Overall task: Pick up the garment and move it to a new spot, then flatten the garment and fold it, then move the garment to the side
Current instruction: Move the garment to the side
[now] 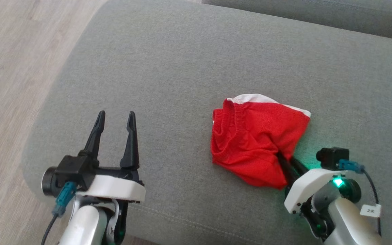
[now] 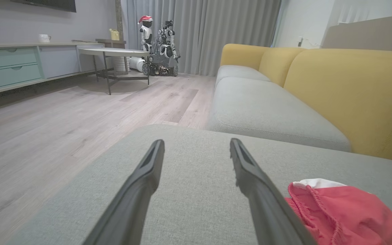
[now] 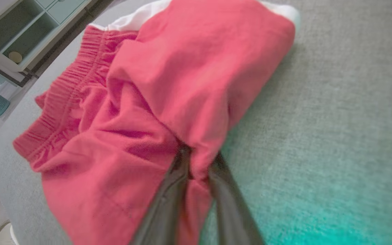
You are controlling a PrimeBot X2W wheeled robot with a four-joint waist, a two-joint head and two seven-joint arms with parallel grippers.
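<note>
- Right gripper (image 3: 197, 159): its two dark fingers are drawn close on a fold at the near edge of the garment (image 3: 168, 78). Cloth bunches between them and drapes over their tips, so the pinch appears to hold fabric.
- Garment: red with white trim, crumpled on the grey sofa cushion (image 1: 182, 68). It lies just ahead of the right fingertips and well off to the inner side of the left gripper (image 1: 116, 115).
- Left gripper: fingers spread wide, nothing between them, bare cushion ahead.
- Step in hand, as judged: securing the grasp for the first lift.
- Good practice: let the pinch seat fully before rising. Several layers seem caught, and a shallow bite could slip.
- Lift straight up until the lowest cloth clears the cushion, then carry it across.
- Hold the left gripper clear until flattening needs it.
</note>
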